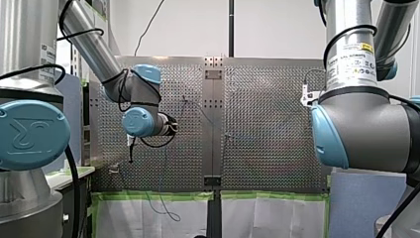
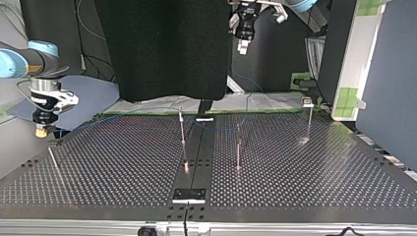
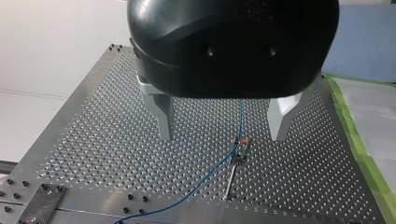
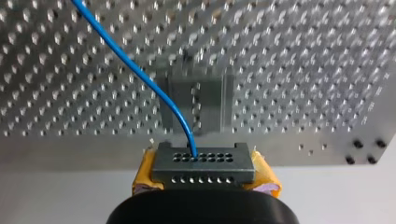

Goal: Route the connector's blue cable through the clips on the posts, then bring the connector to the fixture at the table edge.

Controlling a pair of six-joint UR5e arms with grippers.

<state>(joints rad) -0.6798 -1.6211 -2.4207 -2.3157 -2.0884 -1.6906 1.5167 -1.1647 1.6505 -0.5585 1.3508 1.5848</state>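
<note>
Perforated steel table (image 2: pixel 319 177), seen from across: at left, the robot's right gripper (image 2: pixel 42 129) clamps the grey many-holed connector (image 4: pixel 204 163) between yellow pads (image 4: pixel 144 175), thin blue cable (image 4: pixel 140 74) trailing off, with a grey block (image 4: pixel 196 109) ahead, probably the fixture. Delivery appears in hand; next comes aligned lowering. Further right, the left gripper (image 3: pixel 223 135) hangs wide open above a slim metal post (image 3: pixel 232 179). Whether clips (image 3: pixel 240 155) hold the cable cannot be made out.

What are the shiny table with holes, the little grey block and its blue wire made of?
Perforated silver table: probably bare metal, it glints brightly. Grey rectangular connector block: matte, looks like moulded plastic, possibly coated metal. Thin blue cable: smooth plastic sheath, curving softly.
</note>
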